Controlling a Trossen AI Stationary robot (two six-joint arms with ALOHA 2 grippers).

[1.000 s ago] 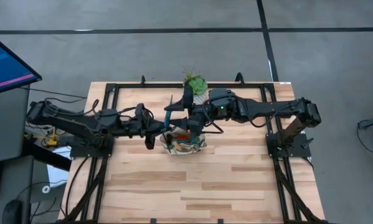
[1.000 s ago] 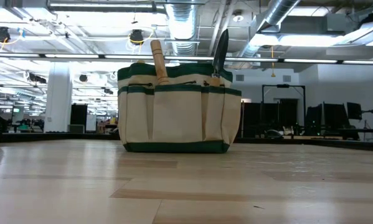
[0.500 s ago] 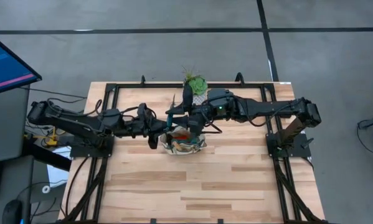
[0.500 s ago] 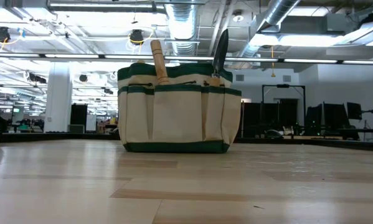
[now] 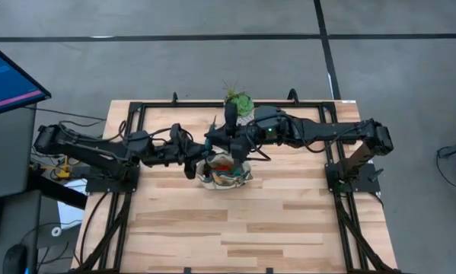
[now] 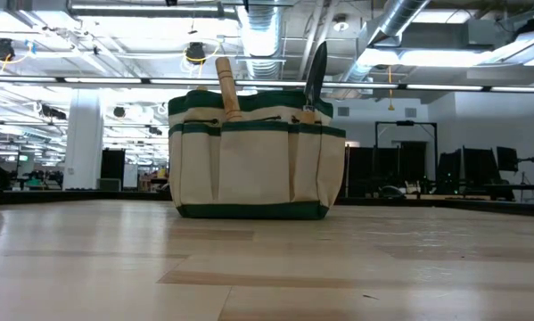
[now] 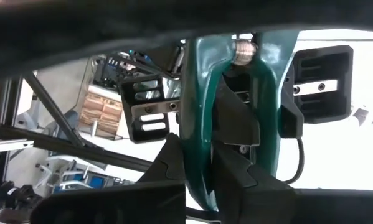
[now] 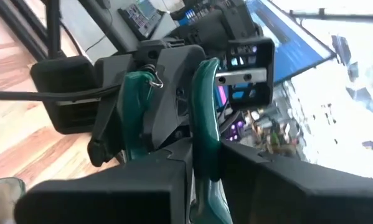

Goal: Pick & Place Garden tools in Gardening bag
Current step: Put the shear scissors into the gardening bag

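Both arms meet over the gardening bag point(image 5: 224, 172), which stands on the wooden tabletop point(image 5: 235, 228) slightly nearer its far edge than its near edge, about midway between the left and right edges. In the low view the bag point(image 6: 258, 152) is upright, tan with dark green trim and side pockets; a light wooden handle point(image 6: 226, 89) sticks up from it on one side and a dark trowel blade point(image 6: 316, 73) on the other. From above, a red-and-black item point(image 5: 221, 163) shows inside the open top.

The left pincer point(image 5: 199, 154) reaches in from the left edge to just above the bag's left rim, its fingers pressed together on one green handle of the pruning shears point(image 7: 226, 118). The left wrist view shows that handle point(image 7: 192, 143) running down between the two dark fingers point(image 7: 167, 168), with the shears' pivot bolt point(image 7: 244, 51) at the top.

The right pincer point(image 5: 216, 141) comes from the right edge and sits just beyond the bag's far rim, touching the same shears point(image 5: 209, 146). In the right wrist view its fingers point(image 8: 167, 174) are pinching the other green handle point(image 8: 205, 112), with the left arm's pincer body point(image 8: 161, 81) right behind. So the shears hang between both pincers above the bag's far left rim.

A green plant in a white pot point(image 5: 239, 103) stands near the tabletop's far edge, just behind the right arm.
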